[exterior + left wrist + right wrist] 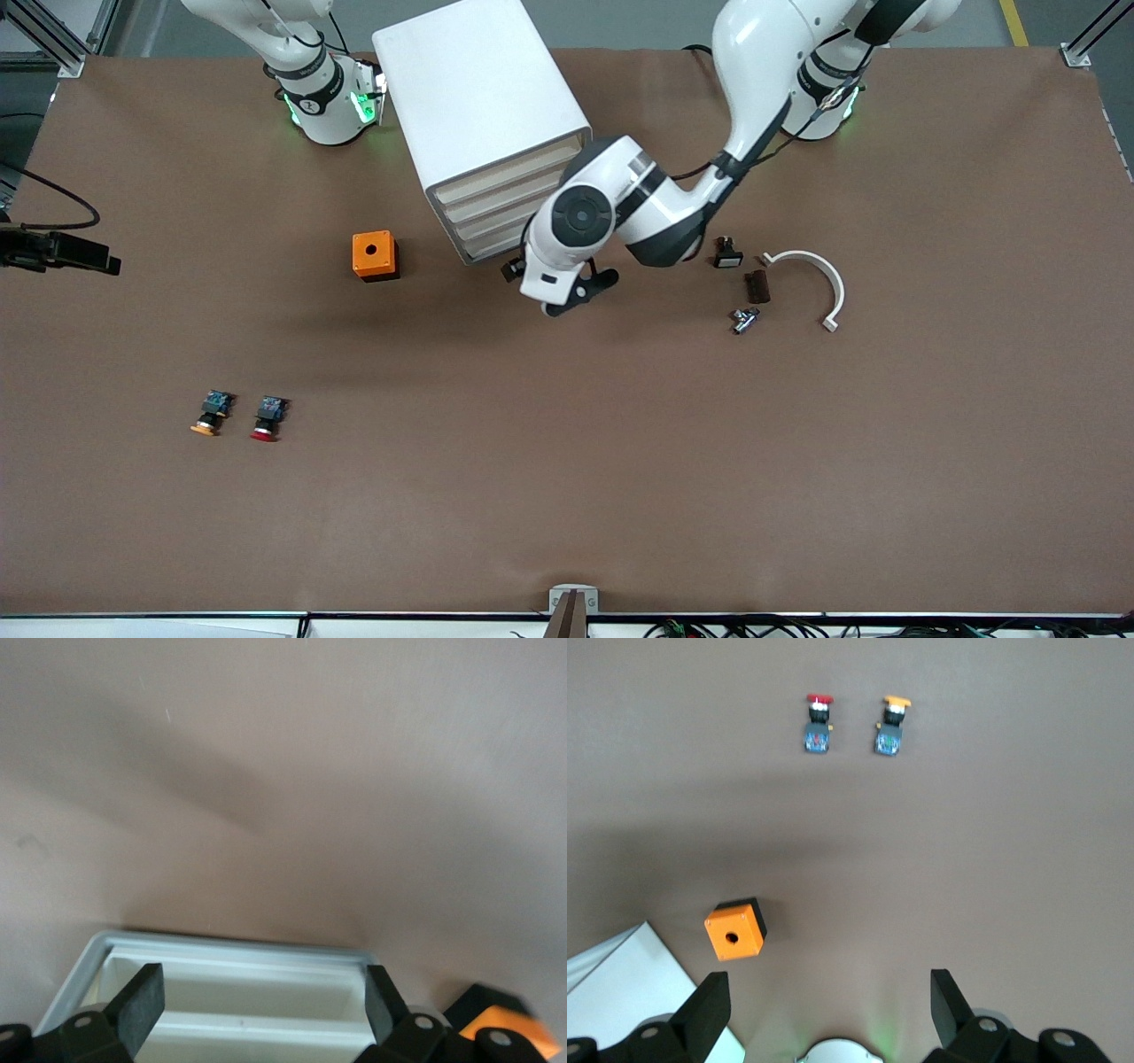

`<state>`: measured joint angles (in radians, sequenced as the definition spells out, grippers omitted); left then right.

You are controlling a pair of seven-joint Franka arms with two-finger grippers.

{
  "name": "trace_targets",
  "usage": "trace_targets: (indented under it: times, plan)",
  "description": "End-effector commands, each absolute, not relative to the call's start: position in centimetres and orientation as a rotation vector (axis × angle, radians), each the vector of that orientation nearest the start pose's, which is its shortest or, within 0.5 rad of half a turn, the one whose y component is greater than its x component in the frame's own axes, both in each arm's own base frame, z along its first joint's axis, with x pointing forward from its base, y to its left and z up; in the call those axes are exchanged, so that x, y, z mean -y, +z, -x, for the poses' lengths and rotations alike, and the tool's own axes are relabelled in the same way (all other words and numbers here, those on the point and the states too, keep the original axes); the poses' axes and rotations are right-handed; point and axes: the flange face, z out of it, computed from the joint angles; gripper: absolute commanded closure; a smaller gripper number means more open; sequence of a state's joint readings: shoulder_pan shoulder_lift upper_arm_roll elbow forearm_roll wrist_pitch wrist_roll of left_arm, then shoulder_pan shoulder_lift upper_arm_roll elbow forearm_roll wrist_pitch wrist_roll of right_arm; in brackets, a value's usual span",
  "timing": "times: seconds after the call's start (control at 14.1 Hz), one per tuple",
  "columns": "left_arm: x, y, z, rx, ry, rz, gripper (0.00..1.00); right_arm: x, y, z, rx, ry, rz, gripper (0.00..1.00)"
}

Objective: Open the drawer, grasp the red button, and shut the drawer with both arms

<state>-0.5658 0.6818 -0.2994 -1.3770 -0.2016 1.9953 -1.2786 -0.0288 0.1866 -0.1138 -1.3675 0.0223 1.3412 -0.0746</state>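
Left claw (257, 1001) hangs wide and empty just in front of the shut drawers of the white cabinet (483, 115), the arm nearer them. Right claw (824, 1001), also wide, waits high by its base; the button (268, 417) lies on the worktop (620, 461) toward that arm's end, nearer the camera

Robotics lab. Evidence: two white robot arms (735, 97) mounted at a brown-covered counter (567, 496); aluminium frame posts (1094, 35) at the corners; cables (726, 629) along the edge; grey industrial floor with yellow line (1014, 22).

arms (744, 106): glossy white shells; black joint bands; green base lights; black cables
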Motion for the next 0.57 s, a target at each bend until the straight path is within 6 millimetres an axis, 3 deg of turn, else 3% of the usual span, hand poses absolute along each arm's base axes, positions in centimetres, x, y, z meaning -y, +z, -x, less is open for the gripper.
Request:
trace_targets:
  times: [0.0, 0.14, 0.28, 0.43, 0.5]
  plan:
    - [49.8, 35.2, -51.8, 1.001, 0.539, 3.109, 0.00, 9.4, 61.3, -55.9, -0.156, 0.314, 3.079, 0.00]
    - [47.9, 35.5, -53.6, 1.063, 0.530, 3.100, 0.00, 9.9, 62.7, -55.3, -0.153, 0.260, 3.080, 0.00]
    - [46.4, 36.1, -54.8, 1.105, 0.519, 3.097, 0.00, 8.7, 63.6, -55.3, -0.119, 0.214, 3.090, 0.00]
    - [44.8, 36.7, -56.1, 1.159, 0.507, 3.091, 0.00, 6.2, 64.1, -55.3, -0.051, 0.205, 3.111, 0.00]
    - [44.4, 36.9, -56.4, 1.168, 0.505, 3.093, 0.00, 6.2, 64.5, -55.0, -0.053, 0.193, 3.110, 0.00]
